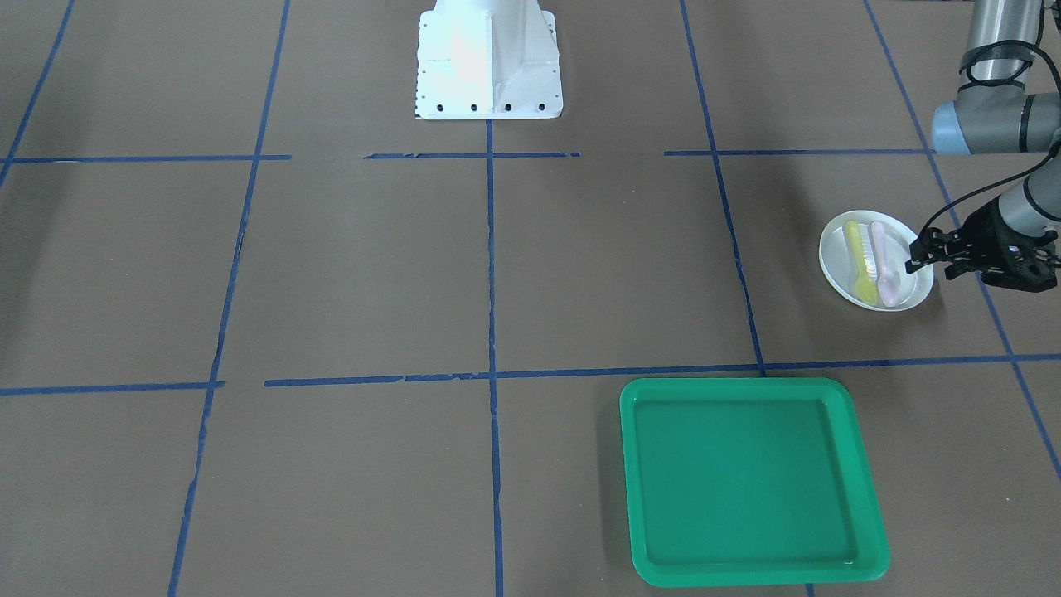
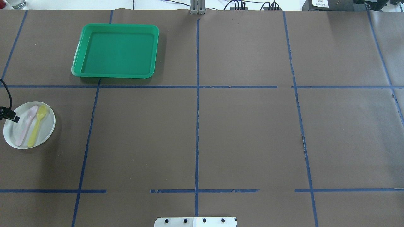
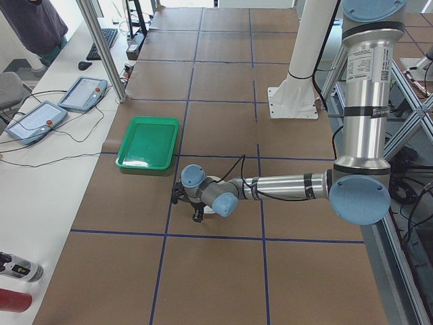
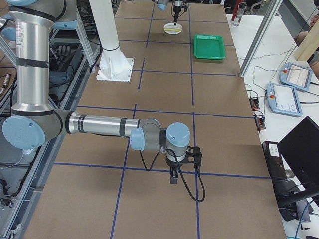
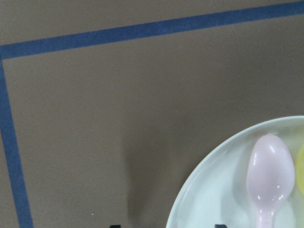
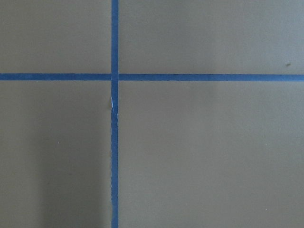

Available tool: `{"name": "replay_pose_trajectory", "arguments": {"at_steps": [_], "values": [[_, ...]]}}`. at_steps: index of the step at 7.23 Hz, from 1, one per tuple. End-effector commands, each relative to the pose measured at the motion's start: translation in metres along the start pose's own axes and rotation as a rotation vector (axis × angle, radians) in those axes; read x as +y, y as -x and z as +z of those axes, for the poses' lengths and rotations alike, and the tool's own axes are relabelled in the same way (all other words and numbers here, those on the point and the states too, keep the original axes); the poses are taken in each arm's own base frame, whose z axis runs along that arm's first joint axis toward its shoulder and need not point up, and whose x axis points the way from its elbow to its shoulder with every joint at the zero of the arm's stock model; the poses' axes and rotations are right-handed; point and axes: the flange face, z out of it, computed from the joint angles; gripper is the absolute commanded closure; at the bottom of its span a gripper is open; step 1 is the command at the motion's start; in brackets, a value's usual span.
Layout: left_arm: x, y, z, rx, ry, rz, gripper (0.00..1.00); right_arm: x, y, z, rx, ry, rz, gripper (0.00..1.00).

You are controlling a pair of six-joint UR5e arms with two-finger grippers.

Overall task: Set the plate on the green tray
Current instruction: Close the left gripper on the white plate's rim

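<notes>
The white plate (image 1: pixel 832 253) lies on the table at the robot's far left, with a pink spoon (image 1: pixel 885 265) and a yellow spoon (image 1: pixel 860 261) on it. It also shows in the overhead view (image 2: pixel 45 129). My left gripper (image 1: pixel 913 257) is open and low at the plate's outer rim. In the left wrist view the rim (image 5: pixel 190 190) runs between the two fingertips (image 5: pixel 219 226). The green tray (image 1: pixel 746 481) is empty, forward of the plate and apart from it (image 2: pixel 116 50). My right gripper (image 4: pixel 174 175) shows only in the exterior right view, over bare table; it is open.
The robot's white base (image 1: pixel 489 62) stands at the table's middle near edge. Blue tape lines (image 2: pixel 197 94) divide the brown table cover into squares. Control pendants (image 3: pixel 40 115) lie on the side bench beyond the tray.
</notes>
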Motion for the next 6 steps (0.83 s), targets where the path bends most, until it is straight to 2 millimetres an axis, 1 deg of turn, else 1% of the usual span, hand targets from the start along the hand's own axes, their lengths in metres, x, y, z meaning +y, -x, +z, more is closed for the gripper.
{"name": "replay_pose_trajectory", "arguments": {"at_steps": [1, 2, 3, 4, 5, 6], "values": [[0.001, -0.002, 0.001, 0.002, 0.003, 0.004, 0.51, 0.000, 0.000, 0.000, 0.000, 0.000, 0.000, 0.00], [0.000, -0.004, 0.000, 0.003, 0.000, 0.014, 0.75, 0.000, 0.000, 0.000, 0.000, 0.001, 0.001, 0.00], [0.001, -0.004, 0.000, 0.004, -0.001, 0.016, 0.92, 0.000, 0.000, 0.000, 0.000, -0.001, -0.001, 0.00], [0.000, -0.006, -0.005, 0.009, -0.007, 0.028, 1.00, 0.000, 0.000, 0.000, 0.000, 0.000, 0.000, 0.00], [0.004, -0.008, -0.004, 0.057, 0.022, 0.064, 1.00, 0.000, 0.000, 0.000, 0.000, 0.000, 0.000, 0.00], [0.013, -0.009, -0.005, 0.139, 0.062, 0.092, 1.00, 0.000, 0.000, 0.000, 0.000, -0.001, -0.001, 0.00]]}}
